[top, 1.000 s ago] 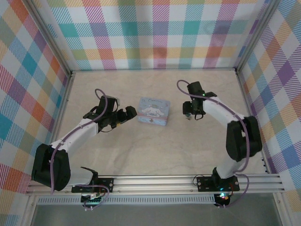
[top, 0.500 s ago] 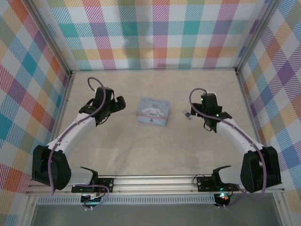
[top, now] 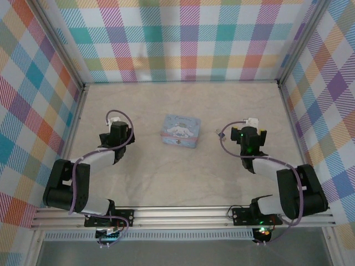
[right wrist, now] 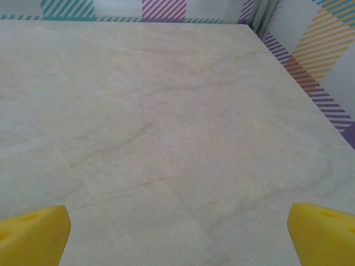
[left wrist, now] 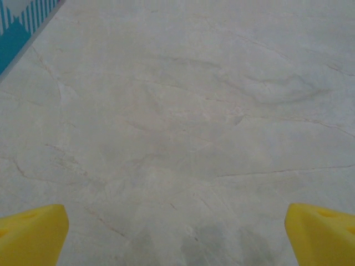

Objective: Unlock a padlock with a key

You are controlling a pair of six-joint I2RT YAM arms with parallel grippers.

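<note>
On the pale marble-patterned table (top: 166, 177), a tiny dark-and-pale speck that I take to be the small metal padlock (top: 218, 132) lies flat just right of the pale blue cartoon-printed tin box (top: 181, 131), apart from it. It is too small to tell its shackle from its body, or whether the thin dark metal key lies with it. The left gripper (left wrist: 177, 235) has its jaws spread wide, the yellow fingertips (left wrist: 33, 233) at the bottom corners of its wrist view with bare table between them. The right gripper (right wrist: 177, 235) is released the same way and grasps nothing. In the top view it sits near the padlock, on the side away from the tin. The padlock is probably dense for its size, rigid and smooth, so it is likely to skid or spin on the table if pushed from one side. The best hold looks to be across the two flat faces of the body, leaving the keyhole end and shackle free. The key is likely light, stiff and thin. It will be hard to lift off a flat surface and is best pinched by its broad head, with the blade left sticking out.
</note>
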